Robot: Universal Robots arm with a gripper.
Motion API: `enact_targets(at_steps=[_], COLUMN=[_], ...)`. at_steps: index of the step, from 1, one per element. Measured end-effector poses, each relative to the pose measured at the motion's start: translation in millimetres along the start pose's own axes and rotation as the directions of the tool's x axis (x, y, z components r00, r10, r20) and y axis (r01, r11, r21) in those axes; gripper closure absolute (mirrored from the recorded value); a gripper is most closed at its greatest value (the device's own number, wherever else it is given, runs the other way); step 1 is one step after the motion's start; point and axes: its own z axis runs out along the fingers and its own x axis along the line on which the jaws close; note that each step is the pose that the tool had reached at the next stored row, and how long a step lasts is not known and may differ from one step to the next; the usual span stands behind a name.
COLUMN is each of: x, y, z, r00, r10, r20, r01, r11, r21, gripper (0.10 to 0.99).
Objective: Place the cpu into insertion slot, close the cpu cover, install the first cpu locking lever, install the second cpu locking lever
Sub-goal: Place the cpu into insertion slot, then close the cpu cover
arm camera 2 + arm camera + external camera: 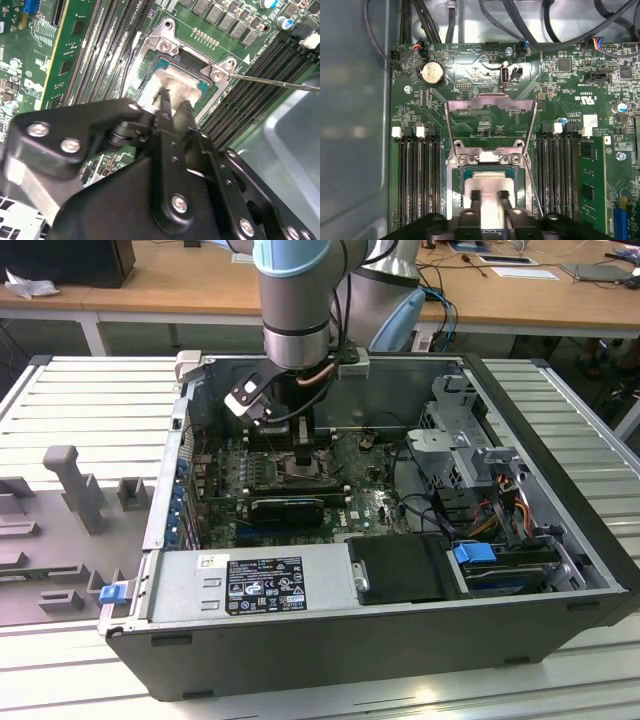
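Cpu (490,181) lies flat in the insertion slot (192,57), pale face up, with the socket's silvery frame all round it. The slot sits near the middle of the motherboard (370,505), between two banks of memory slots (415,175), inside the open computer case (400,640) on the ribbed table (60,390).

The gripper (175,102) hangs straight over the chip. Its jaws are narrow, with a slim gap through which the chip's face shows, and they hold nothing. Whether the tips rest on that face or hover just above it cannot be told from these angles.

The cpu cover (490,103) stands swung open beyond the socket, hinged at the two screws on the socket's edge. A thin wire locking lever (275,81) slants free beside the frame, not latched. So the first step looks done and the cover is not yet down.

The chip is judged to be light, thin and stiff, with a smooth, slippery top and a delicate underside. It would be best held by opposite edges and never pressed hard into the slot. The cover looks like stiff sheet metal that swings on its hinge, best taken at its free cross-bar, away from the hinge. The lever is probably springy wire.
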Motion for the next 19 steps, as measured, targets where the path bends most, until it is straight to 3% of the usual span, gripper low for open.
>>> enact_targets(at_steps=[1, 3, 10, 19], x=[-0.2, -0.3, -0.1, -2.6], y=[0.8, 1.7, 2.7, 12.7], z=[-0.6, -2.3, -14.9, -14.3], r00=[1.0, 1.0, 1.0, 1.0], r10=[0.0, 0.0, 0.0, 0.0], r20=[0.0, 0.0001, 0.0002, -0.0013], r01=[0.0, 0.0, 0.0, 0.0], r11=[1.0, 1.0, 1.0, 0.9999], r21=[0.003, 0.008, 0.01, 0.013], gripper=[0.867, 0.98, 0.98, 0.98])
